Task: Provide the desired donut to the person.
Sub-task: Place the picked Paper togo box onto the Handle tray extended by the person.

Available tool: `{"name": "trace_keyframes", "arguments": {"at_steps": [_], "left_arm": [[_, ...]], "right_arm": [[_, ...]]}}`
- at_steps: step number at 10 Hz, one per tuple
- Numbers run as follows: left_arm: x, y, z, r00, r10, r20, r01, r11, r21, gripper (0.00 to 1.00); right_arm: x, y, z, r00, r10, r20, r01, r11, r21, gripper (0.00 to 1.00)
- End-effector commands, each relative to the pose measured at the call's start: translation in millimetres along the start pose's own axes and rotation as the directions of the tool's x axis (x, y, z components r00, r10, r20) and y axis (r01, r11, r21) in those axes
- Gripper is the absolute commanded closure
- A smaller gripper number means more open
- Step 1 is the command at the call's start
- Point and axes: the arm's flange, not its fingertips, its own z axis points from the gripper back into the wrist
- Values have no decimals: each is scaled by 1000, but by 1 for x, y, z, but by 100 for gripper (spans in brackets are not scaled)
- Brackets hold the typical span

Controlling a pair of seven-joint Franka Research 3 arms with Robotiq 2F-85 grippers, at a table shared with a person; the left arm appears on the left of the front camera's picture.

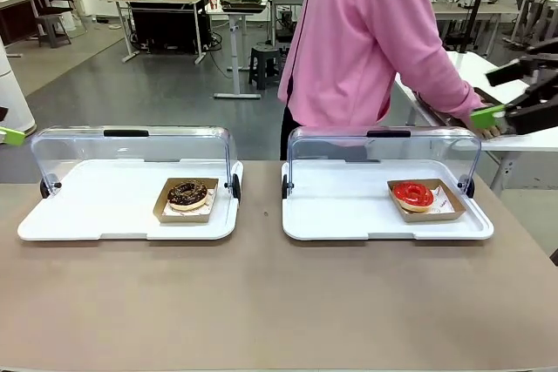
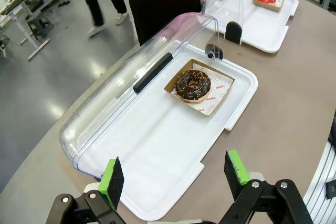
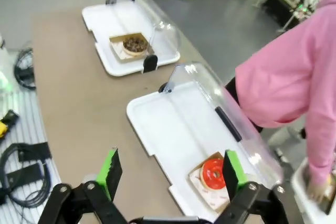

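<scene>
A chocolate donut (image 1: 187, 193) with sprinkles lies in a cardboard dish on the left white tray (image 1: 87, 215). A red-glazed donut (image 1: 413, 194) lies in its own dish on the right white tray (image 1: 349, 215). Both clear lids are swung up at the back. The person (image 1: 366, 32) in a pink hoodie stands behind the right tray, turned away to the right, one hand (image 1: 490, 131) on a side table. My left gripper (image 2: 174, 174) hovers open above the left tray's near corner. My right gripper (image 3: 172, 171) hangs open above the right tray, the red donut (image 3: 213, 173) just beyond it.
The brown table (image 1: 261, 302) stretches bare in front of both trays. A white side table (image 1: 523, 141) stands at the far right where the person reaches. Cables and a black block (image 3: 23, 169) lie off the table's edge in the right wrist view.
</scene>
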Motion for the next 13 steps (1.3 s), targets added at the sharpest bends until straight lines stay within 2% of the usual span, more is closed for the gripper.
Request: {"name": "trace_keyframes", "arguments": {"at_steps": [1,3,5,7,13], "left_arm": [[-2,-6,-2,1000,8,-18,-8,1000,12,0],[-2,-6,-2,1000,8,-18,-8,1000,12,0],[-2,-6,-2,1000,8,-18,-8,1000,12,0],[-2,-6,-2,1000,8,-18,-8,1000,12,0],[-2,-6,-2,1000,8,-18,-8,1000,12,0]], "right_arm": [[-39,-8,-13,997,-76,19,75,995,66,0],[-58,-32,-13,986,-156,64,147,981,125,0],[-72,-46,-14,981,-186,61,177,975,137,0],[-83,-51,-14,978,-202,57,198,977,73,0],[-79,-48,-10,970,-243,-4,243,970,-18,0]]}}
